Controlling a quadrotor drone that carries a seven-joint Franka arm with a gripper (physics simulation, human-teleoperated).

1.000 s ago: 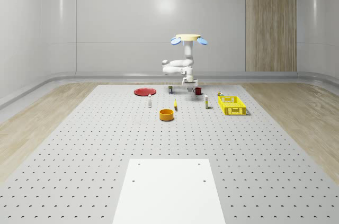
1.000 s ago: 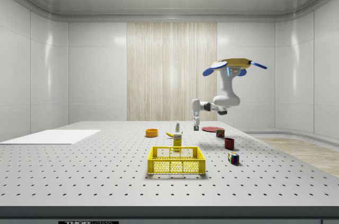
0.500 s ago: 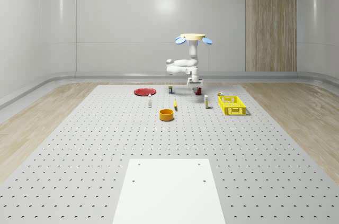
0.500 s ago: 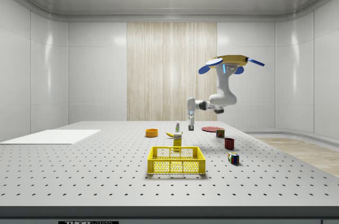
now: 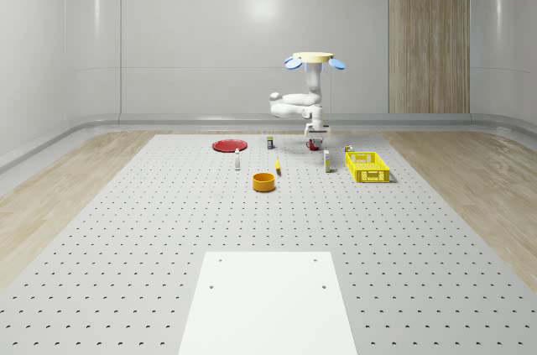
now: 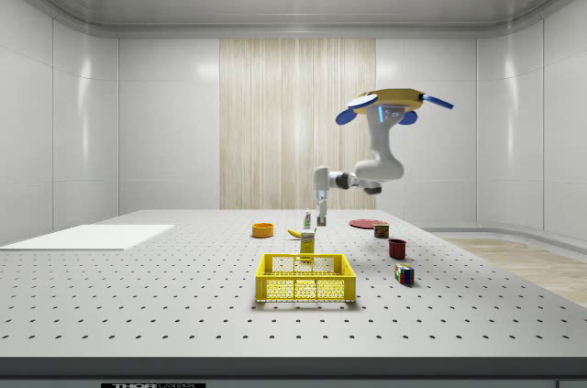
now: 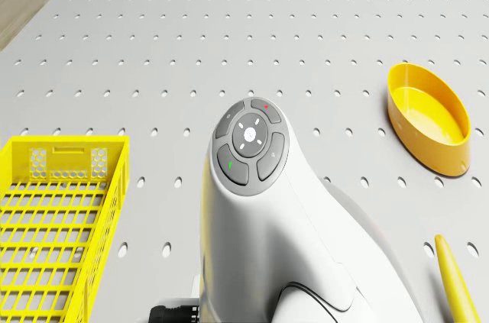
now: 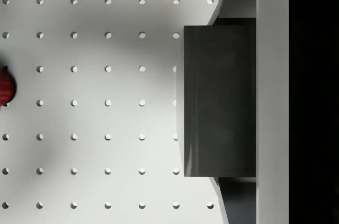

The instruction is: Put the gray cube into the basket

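The drone hovers above the perforated bench, fingers clamped on the gray cube (held aloft), right of centre in the whole-scene view, near the yellow basket

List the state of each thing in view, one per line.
Drone: airborne above the table, short of the basket.
Gripper: shut on the cube, clear of the table.
Cube: held, off the table.
Basket: upright, no cube inside.
Bowl: upright, empty.
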